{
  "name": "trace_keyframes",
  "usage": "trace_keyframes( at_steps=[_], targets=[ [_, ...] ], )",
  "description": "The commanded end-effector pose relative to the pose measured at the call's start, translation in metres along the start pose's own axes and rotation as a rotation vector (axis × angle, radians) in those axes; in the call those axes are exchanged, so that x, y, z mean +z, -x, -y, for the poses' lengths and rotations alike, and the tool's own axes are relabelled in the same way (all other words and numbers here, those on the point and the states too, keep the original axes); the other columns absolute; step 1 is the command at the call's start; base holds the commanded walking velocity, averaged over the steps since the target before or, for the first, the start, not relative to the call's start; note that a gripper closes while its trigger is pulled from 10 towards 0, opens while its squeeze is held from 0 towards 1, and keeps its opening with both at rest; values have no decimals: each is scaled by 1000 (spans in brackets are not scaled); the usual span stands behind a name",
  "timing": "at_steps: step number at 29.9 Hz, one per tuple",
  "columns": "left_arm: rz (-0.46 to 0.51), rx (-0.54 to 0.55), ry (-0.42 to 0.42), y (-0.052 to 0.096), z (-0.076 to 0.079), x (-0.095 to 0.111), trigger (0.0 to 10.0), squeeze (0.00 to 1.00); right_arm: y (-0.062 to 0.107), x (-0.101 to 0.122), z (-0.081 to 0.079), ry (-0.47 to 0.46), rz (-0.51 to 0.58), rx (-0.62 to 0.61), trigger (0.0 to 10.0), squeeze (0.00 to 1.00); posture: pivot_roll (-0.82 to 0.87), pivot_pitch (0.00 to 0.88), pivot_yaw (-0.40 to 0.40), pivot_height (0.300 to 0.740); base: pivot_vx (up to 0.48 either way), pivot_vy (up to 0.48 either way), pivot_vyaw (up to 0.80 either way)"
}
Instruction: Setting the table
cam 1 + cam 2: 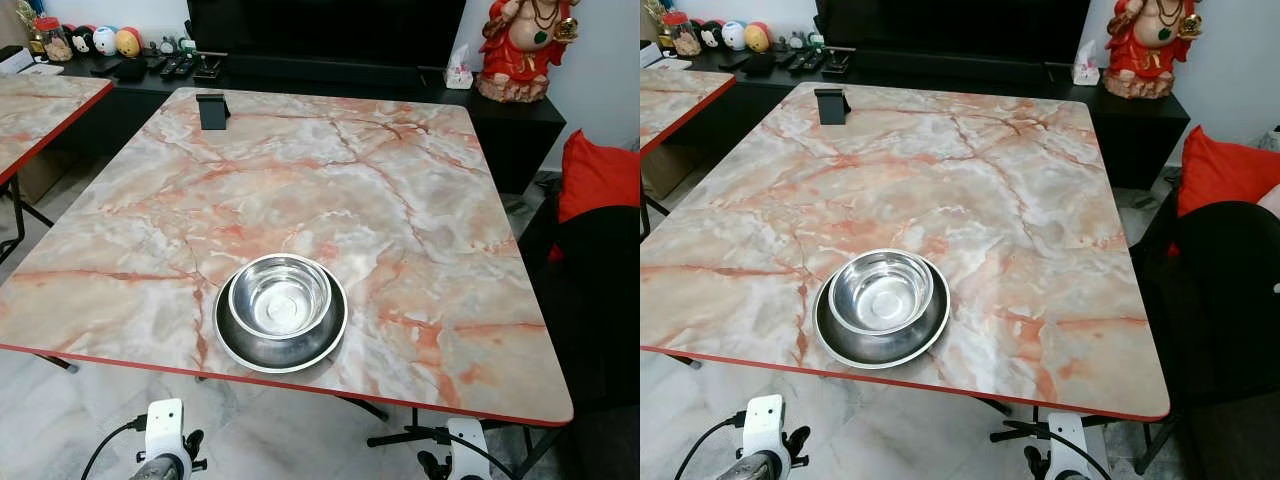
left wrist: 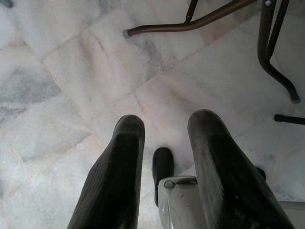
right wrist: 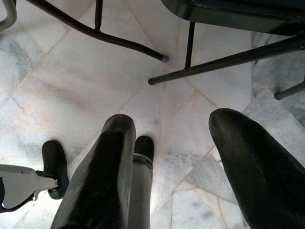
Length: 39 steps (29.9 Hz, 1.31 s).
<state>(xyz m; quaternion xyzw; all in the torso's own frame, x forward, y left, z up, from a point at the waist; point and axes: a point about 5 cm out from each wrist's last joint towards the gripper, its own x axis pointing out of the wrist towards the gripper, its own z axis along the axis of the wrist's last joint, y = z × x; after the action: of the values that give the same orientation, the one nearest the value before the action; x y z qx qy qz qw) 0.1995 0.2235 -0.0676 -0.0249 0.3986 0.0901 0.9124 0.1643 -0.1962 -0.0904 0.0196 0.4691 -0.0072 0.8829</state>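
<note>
Steel bowl (image 1: 279, 296) sits nested in plate (image 1: 282, 352), lower centre, near table (image 1: 420, 200) edge. Left gripper (image 2: 164, 138) and right gripper (image 3: 171, 138) hang over floor, fingers apart, holding nothing.

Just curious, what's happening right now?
Both grippers low, open, empty. Bowl sits in plate near table edge. Nothing blocking.

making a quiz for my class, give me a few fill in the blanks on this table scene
1. The steel bowl sits in a steel ____.
2. The table top has a ____ edge.
3. Both grippers, left and right, hang over the floor with fingers ____.
4. At the table's far end stands a small ____ stand.

Missing words: plate; red; open; black
</note>
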Motion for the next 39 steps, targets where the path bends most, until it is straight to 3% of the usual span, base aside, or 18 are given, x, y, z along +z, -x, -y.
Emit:
trace_keyframes(
  at_steps=[1, 39],
  targets=[
    [-10, 2, 13, 0, 1, -1, 10000, 0, 0, -1, 0, -11, -5, 0, 10000, 0, 14, 0, -43, 740, 0, 244, 0],
    [-5, 5, 26, -1, 3, 2, 10000, 0, 0, 1, 0, 19, -9, 15, 10000, 0, 15, 0, -45, 740, 0, 321, 56]
  ],
)
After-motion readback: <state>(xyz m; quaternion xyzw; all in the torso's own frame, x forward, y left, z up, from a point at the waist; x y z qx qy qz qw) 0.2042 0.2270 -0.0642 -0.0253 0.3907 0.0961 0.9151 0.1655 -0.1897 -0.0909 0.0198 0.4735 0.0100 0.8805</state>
